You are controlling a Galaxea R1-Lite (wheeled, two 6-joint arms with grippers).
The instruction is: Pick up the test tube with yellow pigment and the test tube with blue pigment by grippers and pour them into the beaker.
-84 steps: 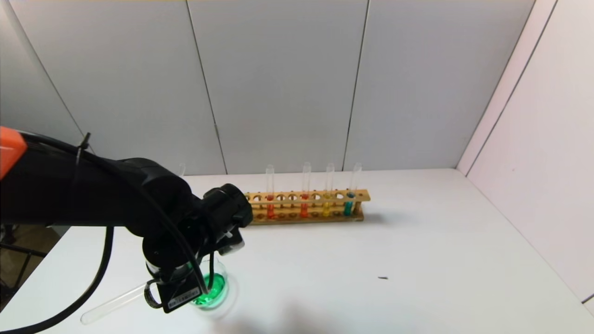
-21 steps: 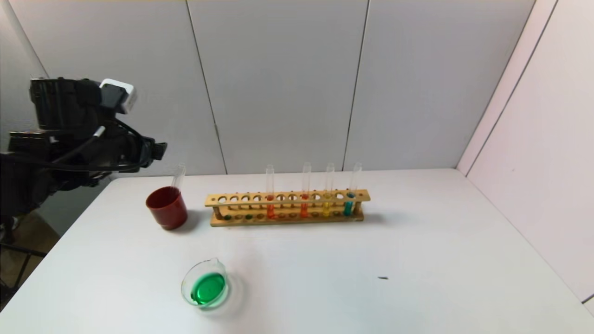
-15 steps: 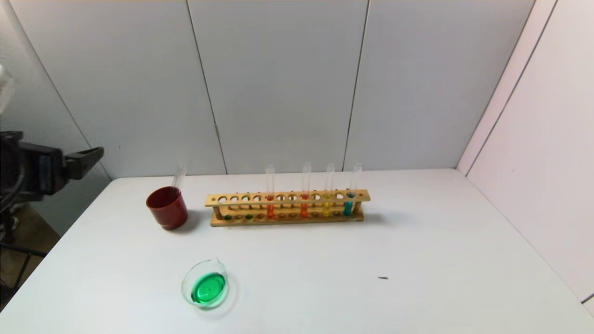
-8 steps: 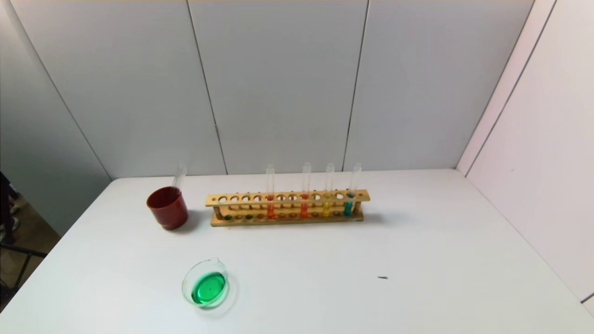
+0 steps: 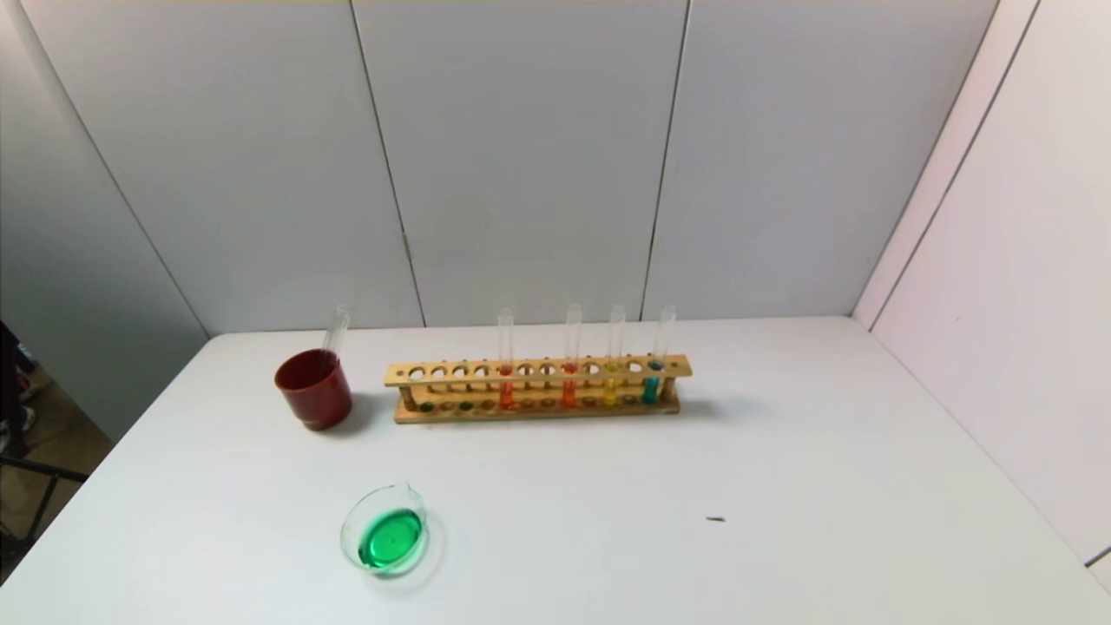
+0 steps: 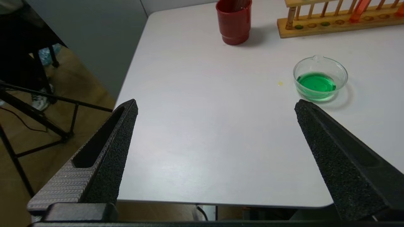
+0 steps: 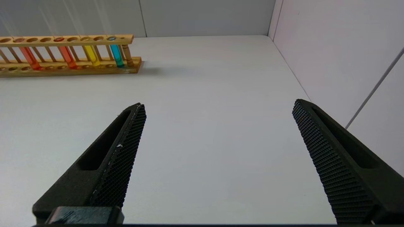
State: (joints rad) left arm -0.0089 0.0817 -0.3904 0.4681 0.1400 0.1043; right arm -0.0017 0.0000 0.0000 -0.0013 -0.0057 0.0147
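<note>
Standing on the white table [image 5: 781, 451], the beaker [image 5: 384, 542] holds a shallow pool of green liquid, its pouring lip turned toward the wooden rack [image 5: 538, 388] farther back. Four tubes stand upright in the rack: two with orange-red pigment [image 5: 505, 382], then the test tube with yellow pigment [image 5: 611, 382], then, nearest the rack's right end, the test tube with blue pigment [image 5: 653, 382]. The holes at the rack's left end hold no tubes. Just left of the rack sits a dark-red cup [image 5: 313, 390] with a clear empty tube [image 5: 334, 329] leaning out of it.

Neither arm shows in the head view — both are pulled back off the work area. The left gripper [image 6: 216, 105] hangs over the near left corner of the table, its two black textured fingers [image 6: 104, 157] spread wide with nothing between them; beyond them its camera sees the beaker, the cup and the left end of the rack. The right gripper [image 7: 217, 105] hangs over the bare right side of the table — likewise released, fingers [image 7: 116, 157] far apart and gripping nothing — with the coloured tubes in view well beyond it.

A small dark speck [image 5: 715, 520] lies on the table, well right of the beaker.
</note>
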